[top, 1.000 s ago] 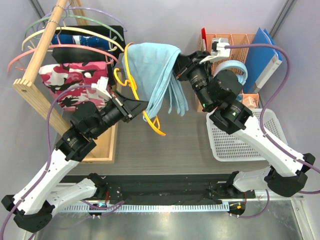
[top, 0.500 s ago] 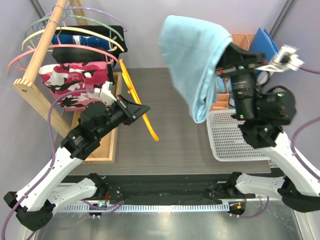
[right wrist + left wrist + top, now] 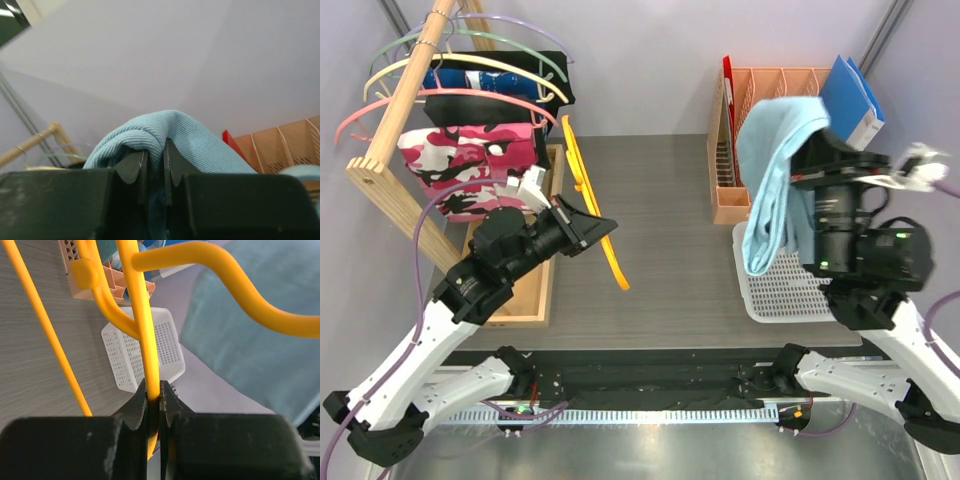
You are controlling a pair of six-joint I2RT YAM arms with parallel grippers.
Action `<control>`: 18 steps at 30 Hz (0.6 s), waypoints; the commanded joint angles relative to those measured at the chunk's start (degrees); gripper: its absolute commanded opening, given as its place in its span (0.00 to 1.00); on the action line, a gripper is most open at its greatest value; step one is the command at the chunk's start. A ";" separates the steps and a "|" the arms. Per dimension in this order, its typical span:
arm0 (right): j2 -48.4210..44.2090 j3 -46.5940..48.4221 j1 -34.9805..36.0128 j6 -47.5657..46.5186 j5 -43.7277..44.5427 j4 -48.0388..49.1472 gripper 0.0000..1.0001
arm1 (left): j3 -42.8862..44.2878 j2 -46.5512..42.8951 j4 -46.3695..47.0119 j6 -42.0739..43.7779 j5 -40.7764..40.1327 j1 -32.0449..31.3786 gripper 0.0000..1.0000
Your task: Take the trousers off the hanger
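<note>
The light sky-blue trousers (image 3: 772,175) hang free of the hanger, held high over the white basket at the right. My right gripper (image 3: 820,150) is shut on a fold of them; in the right wrist view the cloth (image 3: 197,142) bulges over the gripper (image 3: 155,155). The yellow-orange hanger (image 3: 590,205) is bare, tilted above the table left of centre. My left gripper (image 3: 592,222) is shut on its bar; in the left wrist view the bar (image 3: 142,325) runs up from the gripper (image 3: 154,395), with the trousers (image 3: 255,325) at the right.
A wooden rack (image 3: 395,130) at the far left carries several hangers, a pink camouflage garment (image 3: 465,150) and dark garments. A wooden tray (image 3: 535,290) lies under my left arm. A white basket (image 3: 785,290), an orange organiser (image 3: 740,150) and a blue folder (image 3: 850,100) stand at the right.
My right gripper pulled the trousers off the hanger, swung them right and raised them over the basket. My left gripper held the bare hanger nearly still.
</note>
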 commanded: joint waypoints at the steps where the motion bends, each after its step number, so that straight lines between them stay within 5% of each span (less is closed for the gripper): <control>1: 0.90 -8.53 -0.08 -1.41 4.62 2.27 0.01 | 1.23 -3.48 -1.20 4.89 0.38 0.26 0.00; 12: 16.98 -10.50 -0.08 -2.81 13.48 17.47 0.01 | -2.46 -9.19 -5.51 5.34 -2.69 0.26 0.00; 18: 26.21 -5.76 -0.08 -15.43 24.30 27.30 0.01 | -2.03 -11.92 -9.11 6.13 -5.16 0.26 0.00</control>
